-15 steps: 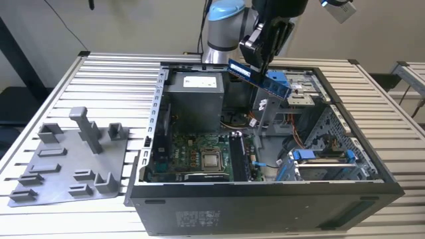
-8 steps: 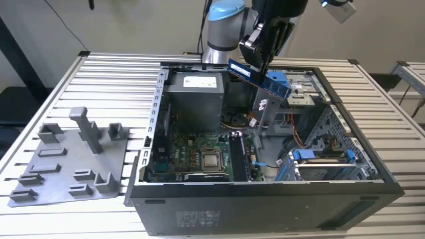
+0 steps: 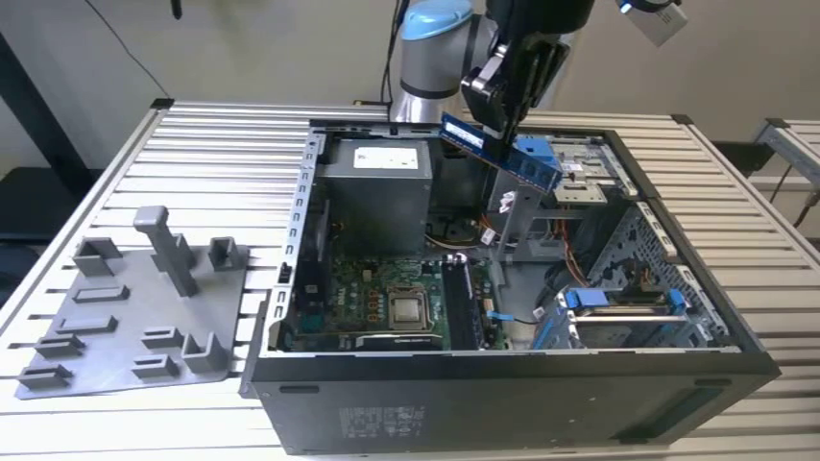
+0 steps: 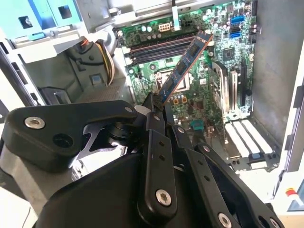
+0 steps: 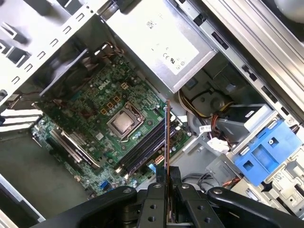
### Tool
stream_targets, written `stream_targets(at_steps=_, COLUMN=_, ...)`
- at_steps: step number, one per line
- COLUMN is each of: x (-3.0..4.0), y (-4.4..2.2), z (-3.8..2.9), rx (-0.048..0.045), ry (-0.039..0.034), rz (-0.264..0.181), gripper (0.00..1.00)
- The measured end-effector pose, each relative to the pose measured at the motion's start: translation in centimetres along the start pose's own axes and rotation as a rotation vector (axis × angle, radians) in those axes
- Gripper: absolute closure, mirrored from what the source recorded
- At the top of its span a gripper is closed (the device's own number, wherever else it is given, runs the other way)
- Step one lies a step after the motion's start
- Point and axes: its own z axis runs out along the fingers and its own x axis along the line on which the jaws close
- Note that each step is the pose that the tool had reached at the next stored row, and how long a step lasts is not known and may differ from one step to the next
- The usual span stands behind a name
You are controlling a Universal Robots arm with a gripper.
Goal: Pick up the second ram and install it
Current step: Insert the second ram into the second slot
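gripper is clamped tight on the second ram, stick's hanging tilted in the air over the open pc case, well above the motherboard

Open tower case lies on its side on the slatted metal table. Inside, the green motherboard faces up, with a silver-capped processor in its middle and a grey power supply beyond. A blue drive-bay clip sits toward the exterior view's right. A grey holder tray rests outside the case, on the left.
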Motion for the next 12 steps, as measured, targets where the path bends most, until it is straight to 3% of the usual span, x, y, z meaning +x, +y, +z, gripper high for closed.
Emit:
stream_targets(at_steps=9, x=-0.04, y=-0.05, z=0.00, rx=-0.0005, ry=-0.0003, rz=0.034, gripper=0.86)
stream_targets(at_steps=12, x=-0.04, y=-0.06, z=0.05, rx=-0.0003, ry=-0.0016, rz=0.081, gripper=0.86)
